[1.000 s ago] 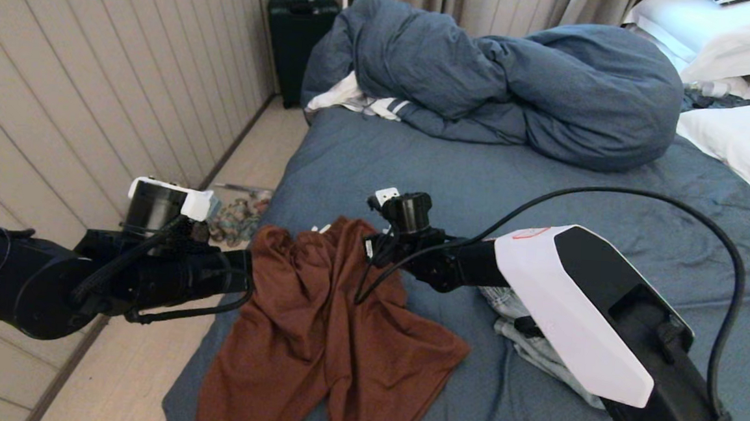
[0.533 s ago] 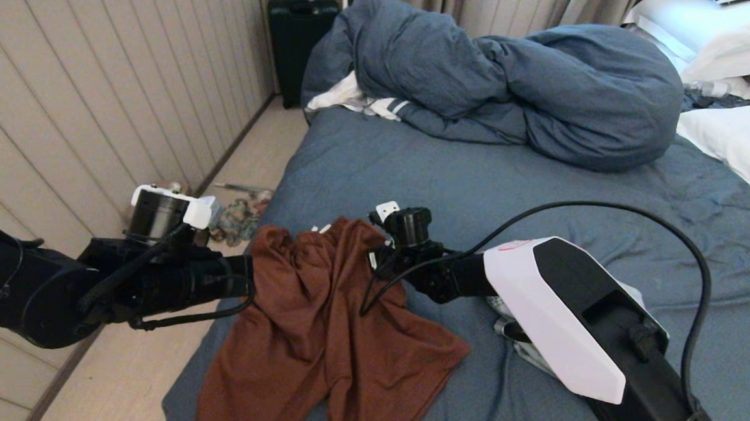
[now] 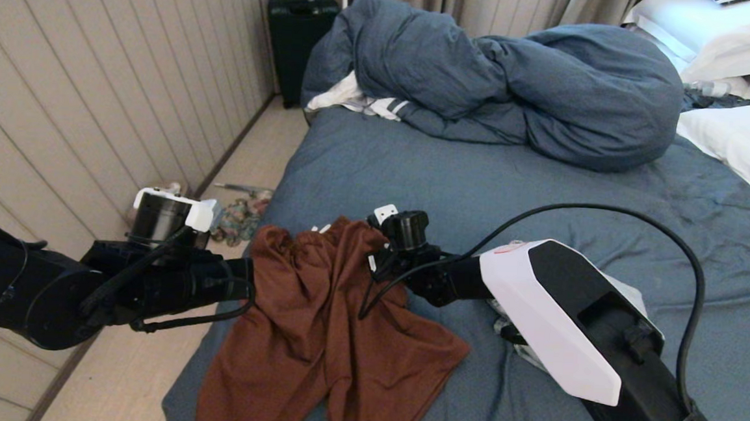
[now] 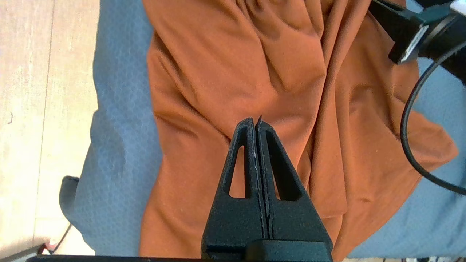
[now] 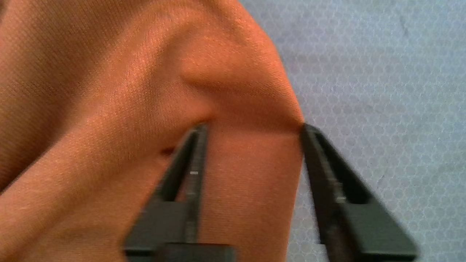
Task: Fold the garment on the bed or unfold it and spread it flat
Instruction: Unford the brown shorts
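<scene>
Now I am spreading my right gripper apart over the rust-brown shorts at lower centre of the bed, while my left gripper is staying clenched empty above them, perhaps steadying.

The shorts lie on the near left part of the bed, by its edge. My left gripper is at their left side, my right gripper at their far right edge. The bunched duvet sits far behind, pillows to its right.
</scene>
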